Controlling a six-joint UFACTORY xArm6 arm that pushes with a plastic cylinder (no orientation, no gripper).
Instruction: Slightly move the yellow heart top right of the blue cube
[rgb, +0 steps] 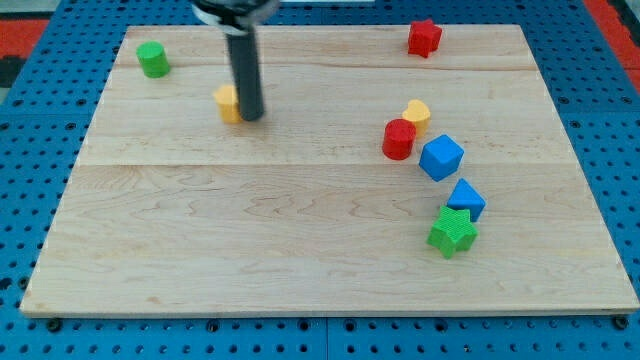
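Observation:
The yellow heart (417, 112) lies on the wooden board at the view's right of centre, touching the upper right of a red cylinder (398, 139). The blue cube (441, 157) sits just below and to the right of the heart, close to the red cylinder. My tip (250, 117) is far to the left of them, at the view's upper left of centre, pressed against the right side of a second yellow block (228, 102) that the rod partly hides.
A green cylinder (153, 59) stands at the upper left. A red star (424, 38) lies at the top right. A second blue block (466, 199) and a green star (452, 232) sit below the blue cube. The board (300, 260) ends near every side.

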